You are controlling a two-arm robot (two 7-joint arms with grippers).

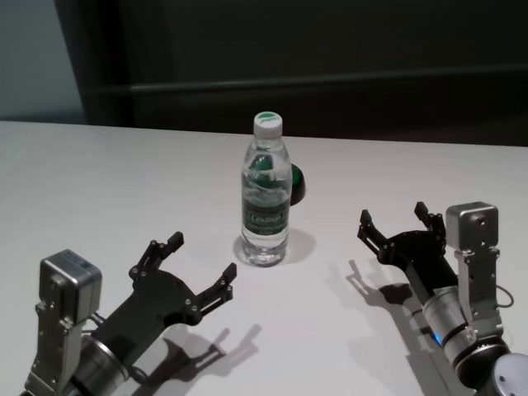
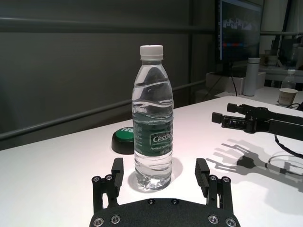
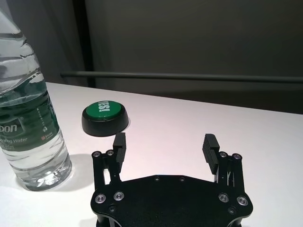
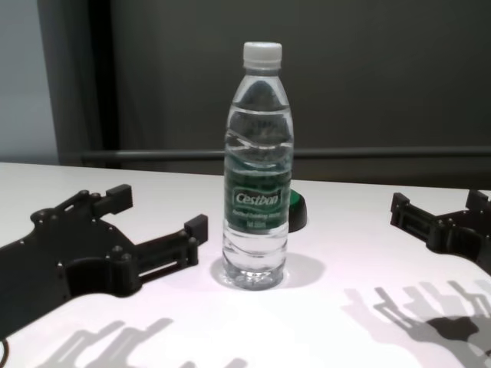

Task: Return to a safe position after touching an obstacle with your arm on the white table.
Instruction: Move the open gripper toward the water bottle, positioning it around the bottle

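Overhead light is brightening the table (image 1: 124, 181) and casting crisp gripper shadows; the dim background is staying soft.

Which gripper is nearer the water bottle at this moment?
Left. The left gripper sits open just short of the water bottle, not touching it. The right gripper, also open, is farther off on the bottle's other side.

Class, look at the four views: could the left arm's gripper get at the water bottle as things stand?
Probably yes. The left gripper is open, pointing at the water bottle, with only bare white table between them. The green button sits behind the bottle; the right gripper is off to the side.
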